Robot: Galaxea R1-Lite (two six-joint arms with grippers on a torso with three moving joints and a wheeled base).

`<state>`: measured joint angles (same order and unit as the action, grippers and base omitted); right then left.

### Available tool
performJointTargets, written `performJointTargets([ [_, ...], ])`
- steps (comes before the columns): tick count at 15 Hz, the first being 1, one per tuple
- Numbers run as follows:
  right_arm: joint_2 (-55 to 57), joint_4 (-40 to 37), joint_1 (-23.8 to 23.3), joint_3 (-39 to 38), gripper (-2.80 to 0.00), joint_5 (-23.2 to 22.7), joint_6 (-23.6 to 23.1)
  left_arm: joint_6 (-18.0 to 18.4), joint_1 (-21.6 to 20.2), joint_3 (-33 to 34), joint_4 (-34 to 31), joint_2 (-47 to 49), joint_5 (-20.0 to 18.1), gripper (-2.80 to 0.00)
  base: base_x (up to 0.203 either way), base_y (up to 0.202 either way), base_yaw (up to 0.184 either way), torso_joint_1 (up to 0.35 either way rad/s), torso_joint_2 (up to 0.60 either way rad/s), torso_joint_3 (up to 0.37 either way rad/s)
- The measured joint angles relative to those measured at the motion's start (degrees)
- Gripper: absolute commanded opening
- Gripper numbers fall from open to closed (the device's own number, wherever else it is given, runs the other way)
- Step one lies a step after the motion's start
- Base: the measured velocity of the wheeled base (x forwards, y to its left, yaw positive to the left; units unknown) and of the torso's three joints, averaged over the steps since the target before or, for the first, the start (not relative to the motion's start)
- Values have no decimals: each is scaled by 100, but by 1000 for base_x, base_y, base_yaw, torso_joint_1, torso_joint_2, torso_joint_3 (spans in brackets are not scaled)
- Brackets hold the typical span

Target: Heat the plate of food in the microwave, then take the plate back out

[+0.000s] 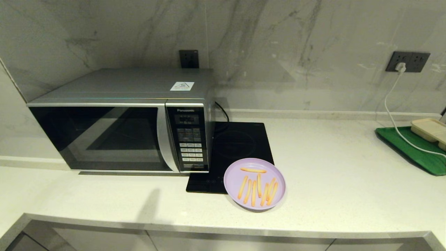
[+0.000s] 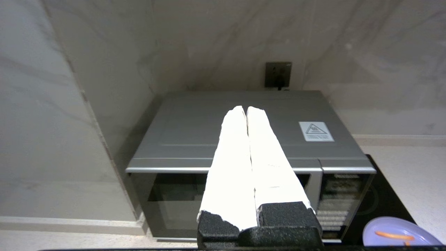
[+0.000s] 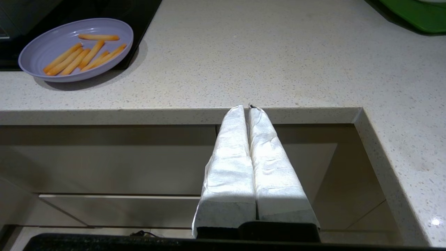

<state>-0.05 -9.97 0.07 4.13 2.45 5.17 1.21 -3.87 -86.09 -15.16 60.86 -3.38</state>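
The silver microwave (image 1: 122, 118) stands at the back left of the counter with its dark glass door closed. The lilac plate of food (image 1: 254, 183), holding several orange fries, rests partly on the front corner of a black cooktop and partly on the counter. Neither arm shows in the head view. My left gripper (image 2: 246, 108) is shut and empty, held in the air in front of and above the microwave (image 2: 244, 139). My right gripper (image 3: 246, 107) is shut and empty, above and just in front of the counter's front edge, with the plate of food (image 3: 75, 48) some way off on the counter.
A flat black induction cooktop (image 1: 237, 150) lies right of the microwave. A green tray (image 1: 414, 150) with a beige compartment tray (image 1: 430, 129) sits at the far right, with a white cable (image 1: 392, 104) running to a wall socket. Cabinet fronts (image 3: 139, 164) lie below the counter edge.
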Motion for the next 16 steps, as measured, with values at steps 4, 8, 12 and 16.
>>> performJointTargets([
  [4,0,2,-2,0,-280,-2,-2,72,-182,1151,-82,-1485,-365,-280,0,0,0,0,0,0],
  [8,0,2,-1,-2,-280,2,-2,311,65,2596,-172,-3075,-429,-280,0,0,0,0,0,0],
  [12,0,0,-2,-2,-280,0,-2,640,233,4002,-665,-4478,-386,-280,0,0,0,0,0,0],
  [16,0,0,0,-2,-280,-1,0,596,365,5562,-796,-5609,-205,-280,0,0,0,0,0,0],
])
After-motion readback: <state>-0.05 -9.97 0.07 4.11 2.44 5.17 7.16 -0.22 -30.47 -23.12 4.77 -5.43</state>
